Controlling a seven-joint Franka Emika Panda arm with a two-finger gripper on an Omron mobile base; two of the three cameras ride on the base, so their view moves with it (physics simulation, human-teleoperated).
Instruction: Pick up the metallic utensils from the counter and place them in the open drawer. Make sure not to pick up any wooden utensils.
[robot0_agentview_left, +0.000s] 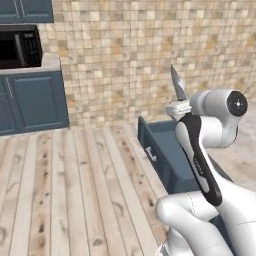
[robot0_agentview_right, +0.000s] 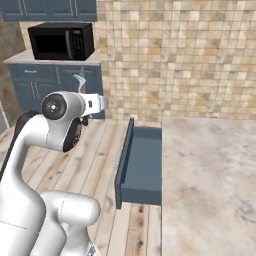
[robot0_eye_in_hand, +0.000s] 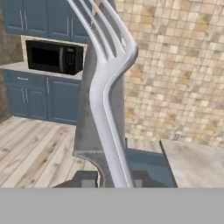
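My gripper (robot0_agentview_left: 178, 107) (robot0_agentview_right: 93, 104) (robot0_eye_in_hand: 113, 179) is raised and shut on a metallic utensil (robot0_agentview_left: 177, 82) (robot0_agentview_right: 78, 80) (robot0_eye_in_hand: 107, 100). It is a silvery curved piece with a broad grey blade-like part behind it, and it points upward. The open drawer (robot0_agentview_left: 167, 150) (robot0_agentview_right: 142, 167) (robot0_eye_in_hand: 146, 158), dark blue and shallow, juts from under the counter (robot0_agentview_right: 210, 185) (robot0_eye_in_hand: 194, 162) and looks empty. In the right base view the gripper hangs left of the drawer's front, over the floor. What I see of the marbled counter top is bare. The wooden utensils are out of view.
A black microwave (robot0_agentview_right: 61, 41) (robot0_agentview_left: 19, 46) (robot0_eye_in_hand: 54, 57) sits on a wall counter above blue cabinets (robot0_agentview_left: 35, 102) (robot0_agentview_right: 55, 82). A tan tiled wall (robot0_agentview_right: 175, 60) stands behind. Wooden plank floor (robot0_agentview_left: 70, 190) spreads left of the drawer.
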